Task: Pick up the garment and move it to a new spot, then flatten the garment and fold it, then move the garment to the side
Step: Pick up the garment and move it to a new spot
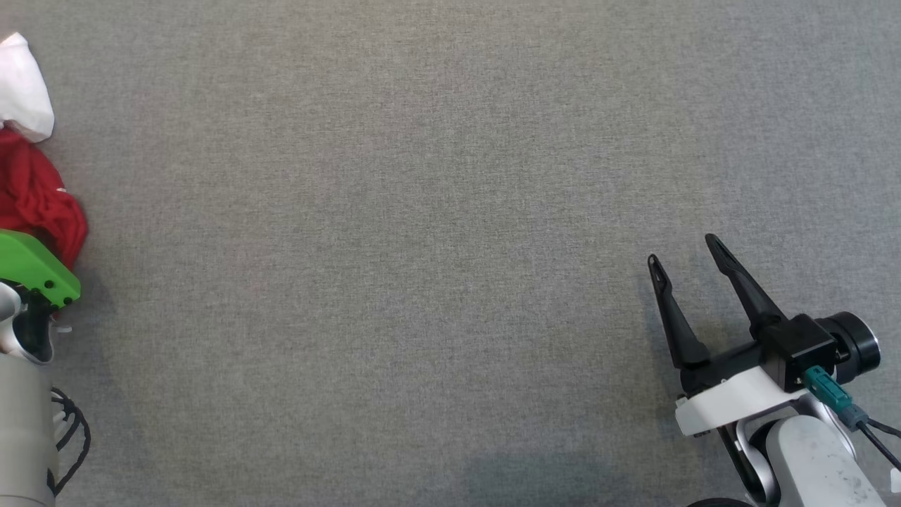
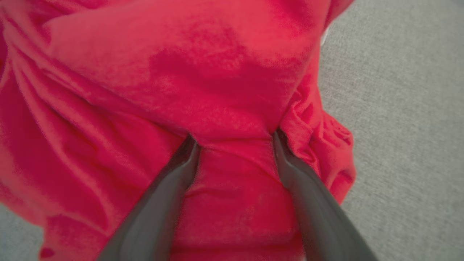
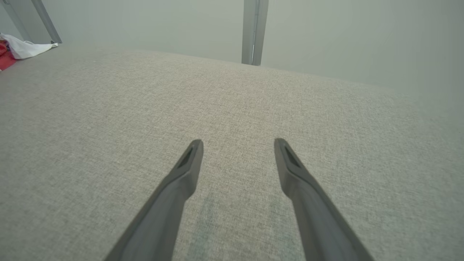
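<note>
Left gripper [image 2: 235, 143]: jaws apart, tips in red garment [image 2: 217, 72].
Right gripper [image 1: 681, 250]: jaws apart.
Risk: a shallow pinch may slip.

Open grey surface [image 1: 422, 211] ahead; red garment [image 1: 35, 190] heaped left.

Left hand [image 2: 233, 137] and right hand [image 1: 682, 248], both wide open.

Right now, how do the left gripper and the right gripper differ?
The left gripper has the red garment between its jaws; the right gripper has nothing there. The left gripper's tips are buried in folds; the right gripper's tips show bare above the grey surface. Both are open.
</note>
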{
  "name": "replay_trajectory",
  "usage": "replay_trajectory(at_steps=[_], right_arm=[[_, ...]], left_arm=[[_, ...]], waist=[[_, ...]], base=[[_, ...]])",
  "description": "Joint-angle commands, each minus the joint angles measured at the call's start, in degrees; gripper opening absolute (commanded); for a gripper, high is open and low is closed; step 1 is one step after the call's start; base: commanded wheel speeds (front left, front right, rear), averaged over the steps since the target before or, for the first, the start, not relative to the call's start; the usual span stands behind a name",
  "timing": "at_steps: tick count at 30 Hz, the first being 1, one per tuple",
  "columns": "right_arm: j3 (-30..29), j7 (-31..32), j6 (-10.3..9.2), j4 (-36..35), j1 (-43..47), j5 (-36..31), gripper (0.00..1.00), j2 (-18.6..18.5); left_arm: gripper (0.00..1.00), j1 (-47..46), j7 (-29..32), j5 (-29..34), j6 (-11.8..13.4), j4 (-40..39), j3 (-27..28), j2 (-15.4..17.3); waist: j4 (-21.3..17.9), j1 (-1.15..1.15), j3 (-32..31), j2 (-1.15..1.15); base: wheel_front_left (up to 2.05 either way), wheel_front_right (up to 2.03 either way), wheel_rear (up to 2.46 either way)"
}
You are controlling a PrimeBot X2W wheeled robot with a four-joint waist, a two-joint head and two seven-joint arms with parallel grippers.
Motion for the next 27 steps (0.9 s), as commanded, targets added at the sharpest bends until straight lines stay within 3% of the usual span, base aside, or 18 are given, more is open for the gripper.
replay_trajectory(at_steps=[1, 2, 3, 5, 6, 7, 19, 27], right_arm=[[-0.2, -0.2, -0.02, -0.1, 0.7, 0.4, 1.00, -0.4], [-0.3, -0.2, -0.02, -0.1, 0.8, 0.4, 1.00, -0.5], [-0.4, -0.2, -0.02, 0.0, 1.0, 0.4, 1.00, -0.4], [-0.2, -0.2, -0.02, 0.4, 1.3, 0.4, 1.00, -0.3], [0.0, -0.2, -0.02, 0.5, 1.2, 0.6, 1.00, -0.3], [0.2, -0.2, -0.02, 0.5, 1.0, 0.7, 1.00, -0.2], [-1.4, -0.2, -0.02, 1.4, 2.0, 1.4, 1.00, 1.9], [-3.1, -0.2, -0.02, 2.0, 3.6, 1.7, 1.00, 3.8]], left_arm=[[1.00, 0.3, -0.5, -0.4, -0.6, 1.2, -0.4, 0.3], [0.87, 0.2, -0.5, -0.3, -0.8, 1.9, -0.7, 0.1], [0.55, 0.1, -0.6, -0.2, -1.1, 2.5, -1.0, -0.2], [0.27, -0.1, -0.8, -0.1, -1.3, 3.7, -1.3, -0.7], [0.04, 0.0, -0.9, -0.3, -1.5, 4.2, -1.3, -0.8], [0.00, 0.0, -0.9, -0.5, -1.7, 4.6, -1.4, -0.8], [0.00, -1.5, -6.0, -2.6, -5.5, 3.4, -1.6, 1.5], [0.00, -1.4, -9.1, -8.3, -6.4, -4.5, 1.2, 3.6]], waist=[[-1.2, -0.01, 0.9, 0.00], [-1.1, -0.01, 0.8, 0.00], [-1.0, -0.01, 0.7, 0.00], [-0.6, -0.01, 0.3, 0.00], [-0.5, -0.01, 0.1, 0.00], [-0.5, -0.01, -0.1, 0.00], [2.5, -0.01, -4.0, 0.00], [4.7, -0.01, -8.3, 0.00]], base=[[0.00, 0.00, 0.00], [0.00, 0.00, 0.00], [0.00, 0.00, 0.00], [0.00, 0.00, 0.00], [0.00, 0.00, 0.00], [0.00, 0.00, 0.00], [0.00, 0.00, 0.00], [0.00, 0.00, 0.00]])
